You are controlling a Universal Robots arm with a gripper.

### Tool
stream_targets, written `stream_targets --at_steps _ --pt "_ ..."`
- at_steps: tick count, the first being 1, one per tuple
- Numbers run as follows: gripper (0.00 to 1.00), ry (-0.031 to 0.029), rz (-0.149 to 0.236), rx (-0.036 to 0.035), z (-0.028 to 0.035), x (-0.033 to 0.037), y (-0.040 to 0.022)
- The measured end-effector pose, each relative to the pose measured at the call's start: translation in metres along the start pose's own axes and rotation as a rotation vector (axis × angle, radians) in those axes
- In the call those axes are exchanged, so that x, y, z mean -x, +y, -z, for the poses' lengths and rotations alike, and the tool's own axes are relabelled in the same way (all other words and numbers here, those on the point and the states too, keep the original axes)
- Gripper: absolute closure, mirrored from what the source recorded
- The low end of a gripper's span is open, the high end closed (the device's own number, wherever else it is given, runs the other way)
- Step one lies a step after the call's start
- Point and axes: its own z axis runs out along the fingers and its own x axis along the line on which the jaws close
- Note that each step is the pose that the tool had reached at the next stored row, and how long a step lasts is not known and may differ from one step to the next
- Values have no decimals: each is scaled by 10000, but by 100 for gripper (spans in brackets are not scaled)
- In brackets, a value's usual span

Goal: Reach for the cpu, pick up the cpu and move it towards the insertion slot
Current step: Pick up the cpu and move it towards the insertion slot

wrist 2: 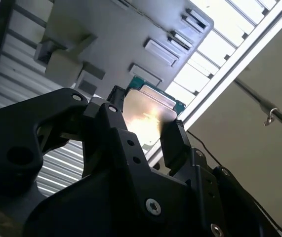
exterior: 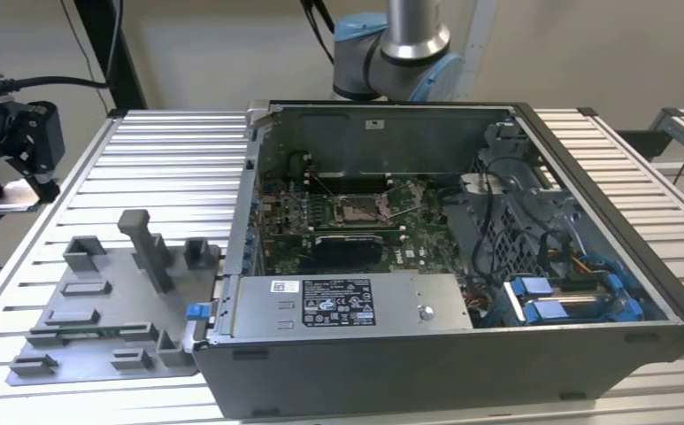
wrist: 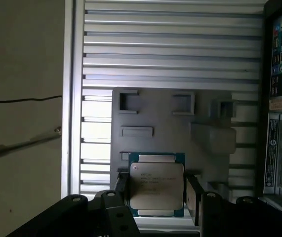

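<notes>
I see the claw (wrist: 157, 193) pinching the cpu (wrist: 156, 183) by two opposite edges, well apart from the insertion slot (exterior: 359, 211).

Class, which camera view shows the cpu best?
The first wrist view: the cpu faces it squarely, held in the claw. The second wrist view catches it slanted under glare; the exterior view, a thin sliver.

Exterior view: high, set well back, angled down on open computer case (exterior: 436, 363) and ribbed table (exterior: 165, 159). Both wrist views: close behind the jaws, facing past them. Shared: cpu (wrist: 156, 185) (wrist 2: 148, 116) between the jaws, grey fixture plate (wrist: 170, 118) (wrist 2: 131, 34) beyond them.
</notes>
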Motion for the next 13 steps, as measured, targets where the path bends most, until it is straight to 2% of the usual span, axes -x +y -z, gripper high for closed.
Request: stream_targets --at_steps 13 --pt "100 0 1 0 1 194 -3"
